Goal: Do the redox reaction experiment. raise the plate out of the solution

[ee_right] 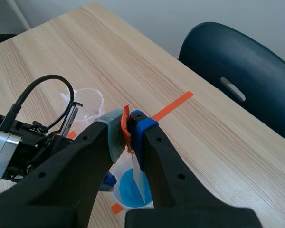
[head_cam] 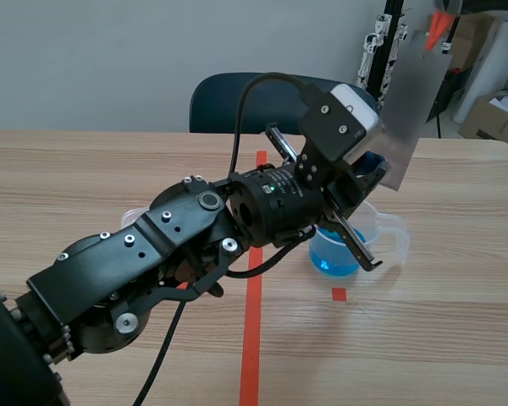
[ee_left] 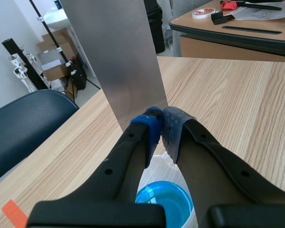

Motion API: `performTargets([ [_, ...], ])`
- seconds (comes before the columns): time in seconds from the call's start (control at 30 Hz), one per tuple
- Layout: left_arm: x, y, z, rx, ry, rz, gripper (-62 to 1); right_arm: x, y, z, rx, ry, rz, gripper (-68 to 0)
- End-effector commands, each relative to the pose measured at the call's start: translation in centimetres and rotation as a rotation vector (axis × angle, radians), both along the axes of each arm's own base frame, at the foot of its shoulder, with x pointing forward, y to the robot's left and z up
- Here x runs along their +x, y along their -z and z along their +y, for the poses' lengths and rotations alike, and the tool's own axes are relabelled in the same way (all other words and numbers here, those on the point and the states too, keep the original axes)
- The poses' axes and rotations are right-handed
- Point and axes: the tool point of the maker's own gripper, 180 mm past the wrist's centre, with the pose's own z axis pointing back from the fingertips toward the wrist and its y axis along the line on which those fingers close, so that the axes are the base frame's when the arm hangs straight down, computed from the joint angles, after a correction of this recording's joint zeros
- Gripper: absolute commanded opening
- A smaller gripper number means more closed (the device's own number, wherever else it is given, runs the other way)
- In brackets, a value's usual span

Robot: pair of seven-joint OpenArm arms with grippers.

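Only right gripper clamped on plate (clear of beaker), left gripper shut in front of it: mismatched motion could knock it loose, splashing solution.

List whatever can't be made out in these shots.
- Right gripper: scene view, almost wholly cut off by the top edge.
- Plate, lower edge: left wrist view, hidden behind the pads of the left gripper.
- Plate, face: right wrist view, seen edge-on only.
- Beaker: scene view, partly covered by the left gripper.
- Small cup: scene view, mostly behind the left arm.
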Motion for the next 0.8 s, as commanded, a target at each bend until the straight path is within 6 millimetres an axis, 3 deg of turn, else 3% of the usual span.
performTargets([
  [0.0, 0.1, -1.5, -0.3, -0.036, 0.005, -0.025, -56.9, 0.3, -2.1, -0.1, 0.012, 0.003, -0.057, -66.4],
  [0.3, 0.1, -1.4, -0.3, -0.034, 0.004, -0.022, -56.9, 0.3, -2.1, -0.1, 0.013, 0.003, -0.058, -66.4],
  [0.77, 0.2, 0.7, -0.1, 0.045, -0.024, 0.047, -56.9, 0.3, -2.0, 0.0, 0.015, 0.002, -0.057, -66.4],
])
